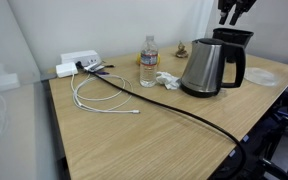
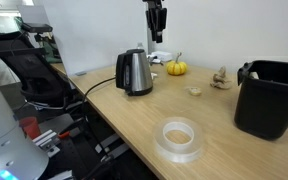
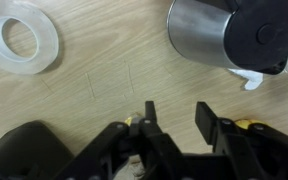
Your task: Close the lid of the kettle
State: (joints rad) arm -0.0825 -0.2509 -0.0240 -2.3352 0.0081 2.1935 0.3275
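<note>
One kettle (image 1: 212, 66), one bottle (image 1: 148, 62), one tape roll (image 2: 179, 138), one black bin (image 2: 274, 95)

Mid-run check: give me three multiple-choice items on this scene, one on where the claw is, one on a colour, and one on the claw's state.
1. Where is the claw?
A. Resting on the tabletop by the tape roll
B. Up above the kettle, clear of it
C. Clamped on the kettle's handle

2. What colour is the bin?
A. White
B. Orange
C. Black

3. How does the claw stand?
A. Open and empty
B. Shut on the bottle
C. Shut on the cable

Answers:
1. B: in an exterior view the claw hangs over the kettle with a gap between them.
2. C: the bin looks black all over in an exterior view.
3. A: the wrist view shows the fingers apart with only the wooden table between them.
</note>
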